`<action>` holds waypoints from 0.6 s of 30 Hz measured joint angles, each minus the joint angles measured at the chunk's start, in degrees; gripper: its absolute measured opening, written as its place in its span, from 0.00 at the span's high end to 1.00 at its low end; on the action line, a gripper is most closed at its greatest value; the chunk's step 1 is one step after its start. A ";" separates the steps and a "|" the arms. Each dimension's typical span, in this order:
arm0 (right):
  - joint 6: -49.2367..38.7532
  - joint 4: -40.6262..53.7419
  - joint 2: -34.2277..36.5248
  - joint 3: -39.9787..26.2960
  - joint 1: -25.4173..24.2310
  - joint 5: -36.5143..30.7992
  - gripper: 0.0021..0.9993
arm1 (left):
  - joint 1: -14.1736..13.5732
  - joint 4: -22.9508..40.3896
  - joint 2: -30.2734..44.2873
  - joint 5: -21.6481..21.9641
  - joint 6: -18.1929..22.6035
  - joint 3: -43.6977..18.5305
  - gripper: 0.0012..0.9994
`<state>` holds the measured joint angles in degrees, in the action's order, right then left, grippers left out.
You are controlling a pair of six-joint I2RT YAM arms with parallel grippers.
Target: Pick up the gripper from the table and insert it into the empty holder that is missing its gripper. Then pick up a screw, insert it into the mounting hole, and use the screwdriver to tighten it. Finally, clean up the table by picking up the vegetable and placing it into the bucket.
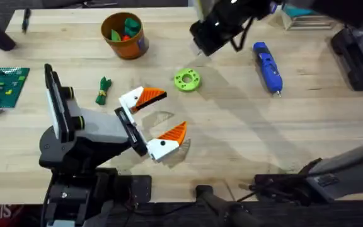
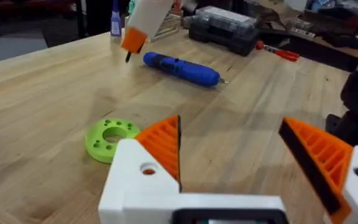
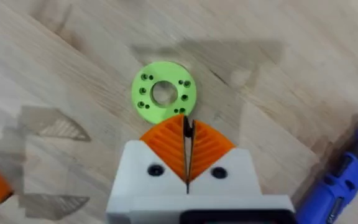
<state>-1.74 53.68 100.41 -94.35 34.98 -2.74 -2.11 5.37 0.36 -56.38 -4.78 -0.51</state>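
Screw work looks to us like the step in hand: both white mounts on the left gripper (image 1: 169, 112) already carry orange tips, so we judge the insertion done. We cannot pick out a loose orange gripper or an empty holder on the desk (image 1: 244, 139). The left fingers (image 2: 163, 146) stand spread wide apart with nothing between them, low over the desk, just beside the lime-green disc (image 1: 187, 80).

The right gripper (image 3: 187, 124) hangs above that disc with its orange fingers pressed together. A thin dark sliver shows at their tips, perhaps a screw, though we cannot tell.

To do this well, we would hold the left arm still, with the mounting hole (image 2: 148, 169) on its far white mount facing up and unobstructed. We would bring the right gripper down straight over that hole rather than at a slant, and let go only once the screw sits upright in it.

The screwdriver (image 1: 267, 66) lies on its side, well apart to the right, with its bit pointing toward the near edge. An approach along its barrel should suit the later pickup. The vegetable (image 1: 103, 90) lies left of the left gripper, and the bucket (image 1: 123, 34) stands beyond it, already holding some coloured pieces.

On the bucket's side we see a blue label, but its writing is too small to read
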 joint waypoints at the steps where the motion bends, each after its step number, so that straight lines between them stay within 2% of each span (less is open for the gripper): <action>1: 0.00 0.38 -1.04 0.00 0.00 0.00 1.00 | 0.00 0.00 0.00 0.00 0.00 0.00 0.01; 9: -0.42 6.21 -8.29 -1.89 2.72 0.50 1.00 | 0.00 0.00 0.00 0.02 0.00 0.00 0.01; 17: -0.90 12.16 -8.30 -11.45 13.51 1.16 1.00 | 0.00 0.00 0.00 0.00 0.00 0.00 0.01; 18: -0.92 11.95 -7.95 -13.83 17.88 1.29 1.00 | 0.00 0.00 0.00 0.02 0.00 0.00 0.01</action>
<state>-2.65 65.63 92.47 -108.17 52.86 -1.45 -2.11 5.37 0.36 -56.36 -4.78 -0.51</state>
